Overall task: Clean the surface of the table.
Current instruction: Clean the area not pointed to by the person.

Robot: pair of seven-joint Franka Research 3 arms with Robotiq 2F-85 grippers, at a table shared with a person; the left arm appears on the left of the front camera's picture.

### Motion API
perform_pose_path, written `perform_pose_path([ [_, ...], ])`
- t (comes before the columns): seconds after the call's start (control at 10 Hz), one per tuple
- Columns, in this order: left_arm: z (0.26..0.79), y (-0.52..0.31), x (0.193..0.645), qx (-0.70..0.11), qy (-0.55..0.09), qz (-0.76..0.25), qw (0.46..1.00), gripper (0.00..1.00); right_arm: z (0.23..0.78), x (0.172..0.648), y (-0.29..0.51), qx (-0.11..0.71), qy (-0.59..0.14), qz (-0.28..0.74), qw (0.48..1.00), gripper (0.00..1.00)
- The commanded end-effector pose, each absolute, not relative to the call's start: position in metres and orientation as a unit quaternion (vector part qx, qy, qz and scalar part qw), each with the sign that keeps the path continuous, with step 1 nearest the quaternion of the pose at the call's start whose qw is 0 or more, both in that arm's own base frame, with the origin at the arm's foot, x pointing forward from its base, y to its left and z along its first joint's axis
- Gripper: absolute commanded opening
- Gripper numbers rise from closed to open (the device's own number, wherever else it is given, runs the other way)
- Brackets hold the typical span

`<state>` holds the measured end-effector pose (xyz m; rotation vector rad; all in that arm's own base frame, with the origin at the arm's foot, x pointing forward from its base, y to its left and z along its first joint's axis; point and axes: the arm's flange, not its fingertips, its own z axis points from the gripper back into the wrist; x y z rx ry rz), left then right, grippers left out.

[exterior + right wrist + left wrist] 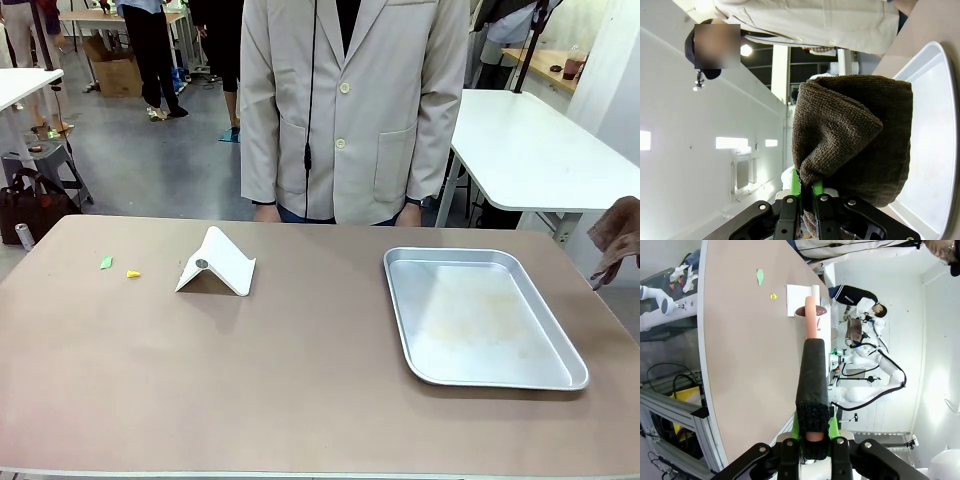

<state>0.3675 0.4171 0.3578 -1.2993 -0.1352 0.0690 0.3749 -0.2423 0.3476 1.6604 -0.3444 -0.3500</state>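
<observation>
The taupe-brown table (300, 370) carries a green scrap (105, 262), a yellow scrap (133, 273) and a white folded stand (215, 262). In the left wrist view my left gripper (812, 440) is shut on a pink rod with a black foam sleeve (812, 375), held off the table's edge and pointing toward the stand (800, 300). My right gripper (805, 187) is shut on a folded brown cloth (855, 145). That cloth (620, 235) hangs at the table's right edge, above and beside the tray.
A shallow silver tray (480, 315) lies on the right half of the table. A person in a beige jacket stands at the far edge, hands (265, 212) low by the rim. A white-topped table (530, 150) stands behind on the right.
</observation>
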Motion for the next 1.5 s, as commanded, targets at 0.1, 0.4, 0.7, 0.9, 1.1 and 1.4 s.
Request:
perform_pose_path([
  [0.1, 0.378, 0.403, 0.418, -0.562, -0.012, -0.007, 0.827, 0.22, 0.351, 0.374, -0.243, 0.73, -0.154, -0.152, 0.648, 0.1],
  [0.4, 0.376, 0.377, 0.459, -0.53, 0.04, -0.03, 0.846, 0.22, 0.351, 0.374, -0.243, 0.73, -0.154, -0.152, 0.648, 0.1],
  [0.7, 0.378, 0.356, 0.498, -0.509, 0.058, -0.037, 0.858, 0.22, 0.351, 0.374, -0.243, 0.73, -0.154, -0.152, 0.648, 0.1],
  [0.9, 0.371, 0.346, 0.518, -0.493, 0.057, -0.021, 0.868, 0.22, 0.351, 0.374, -0.243, 0.73, -0.154, -0.152, 0.648, 0.1],
  [1.1, 0.365, 0.338, 0.539, -0.485, 0.053, 0.001, 0.873, 0.22, 0.351, 0.374, -0.243, 0.73, -0.154, -0.152, 0.648, 0.1],
  [1.4, 0.358, 0.326, 0.568, -0.473, 0.049, 0.017, 0.879, 0.22, 0.351, 0.374, -0.243, 0.73, -0.154, -0.152, 0.648, 0.1],
])
